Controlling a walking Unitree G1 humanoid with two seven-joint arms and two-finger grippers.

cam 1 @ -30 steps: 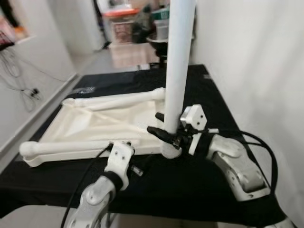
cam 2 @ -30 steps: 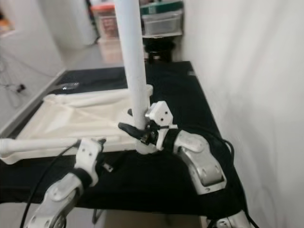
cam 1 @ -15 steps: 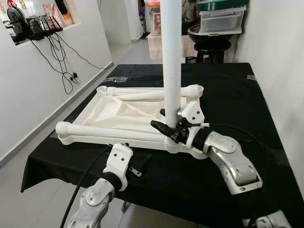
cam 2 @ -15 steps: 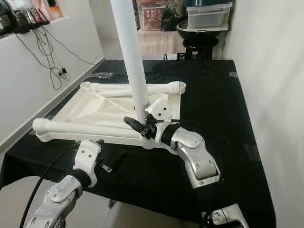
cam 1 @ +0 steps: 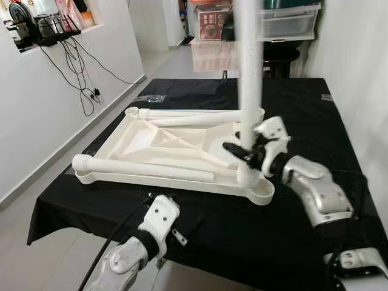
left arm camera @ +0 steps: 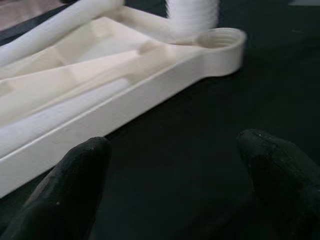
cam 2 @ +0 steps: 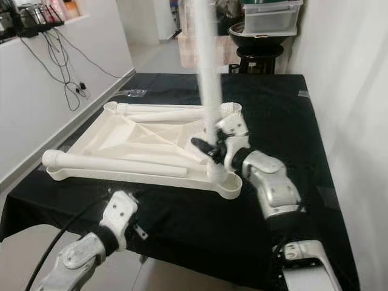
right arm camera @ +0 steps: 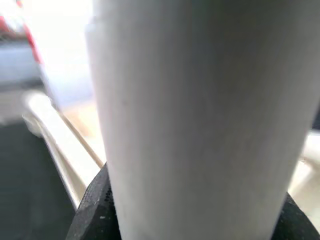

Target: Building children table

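Right gripper (cam 1: 242, 153) is clamping the upright leg (cam 1: 250, 91) right of frame center, long axis vertical over the tabletop's (cam 1: 163, 142) corner socket (cam 1: 257, 185), while left gripper (left arm camera: 170, 185) is hovering wide open at lower left.

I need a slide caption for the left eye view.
Right claw grips upright white plastic table leg at upturned tabletop's corner socket.

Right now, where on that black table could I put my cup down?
Bare black cloth lies beyond the white tabletop, toward the wall on the robot's right. The near strip is crowded: the right gripper holds the upright leg, and the left gripper hovers open.
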